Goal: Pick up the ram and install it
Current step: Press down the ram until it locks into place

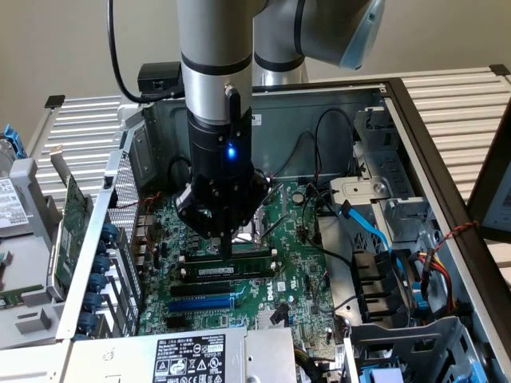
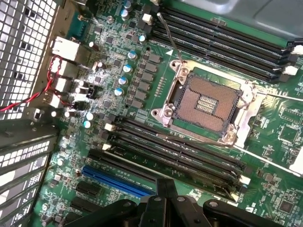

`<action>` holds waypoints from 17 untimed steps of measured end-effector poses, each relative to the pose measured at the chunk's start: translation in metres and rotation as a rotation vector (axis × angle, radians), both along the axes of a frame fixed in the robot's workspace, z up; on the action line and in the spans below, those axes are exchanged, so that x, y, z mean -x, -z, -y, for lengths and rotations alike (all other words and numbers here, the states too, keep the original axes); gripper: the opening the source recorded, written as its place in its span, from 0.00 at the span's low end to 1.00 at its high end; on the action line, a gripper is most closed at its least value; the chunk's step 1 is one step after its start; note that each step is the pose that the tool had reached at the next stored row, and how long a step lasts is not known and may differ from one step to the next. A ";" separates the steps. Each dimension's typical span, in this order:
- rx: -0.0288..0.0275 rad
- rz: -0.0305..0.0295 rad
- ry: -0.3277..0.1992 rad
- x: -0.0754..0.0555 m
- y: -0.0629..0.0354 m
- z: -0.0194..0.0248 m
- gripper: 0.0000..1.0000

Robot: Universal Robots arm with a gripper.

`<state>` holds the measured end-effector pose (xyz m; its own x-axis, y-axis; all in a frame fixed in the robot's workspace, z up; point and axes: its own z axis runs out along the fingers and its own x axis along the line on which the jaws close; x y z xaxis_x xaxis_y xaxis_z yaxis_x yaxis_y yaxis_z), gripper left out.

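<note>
The ram (image 1: 227,271) stands on edge in a slot directly under the gripper (image 1: 226,247), its white label facing the exterior view. The tip of the gripper sits at or just above the stick's top edge. You cannot tell whether it is clamped on the ram or released, or whether the stick is fully seated.

In my judgement the main risk is uneven seating. If the push lands off the stick's middle, one end could go down while the other rides high, and the end clip (image 2: 245,179) there may not latch.

A stick that is not square to the slots (image 2: 175,151) under the gripper could jam or flex the board (image 2: 265,156).

The open CPU socket (image 2: 206,101) lies just beside those slots, so sideways drift could put the gripper over its exposed contacts.
</note>
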<state>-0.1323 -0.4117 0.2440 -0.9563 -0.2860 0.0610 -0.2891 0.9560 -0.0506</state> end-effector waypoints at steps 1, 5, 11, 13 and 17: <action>0.0003 0.0006 0.012 0.000 0.0000 0.0000 0.11; 0.0057 0.0077 0.060 0.000 0.0000 0.0001 0.11; 0.0339 0.0704 0.193 0.000 0.0000 0.0000 0.11; 0.0340 0.0776 0.213 0.000 0.0000 0.0000 0.11; 0.0345 0.0890 0.256 0.000 0.0000 0.0000 0.11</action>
<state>-0.1323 -0.4118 0.2439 -0.9992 -0.0338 -0.0211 -0.0315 0.9946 -0.0988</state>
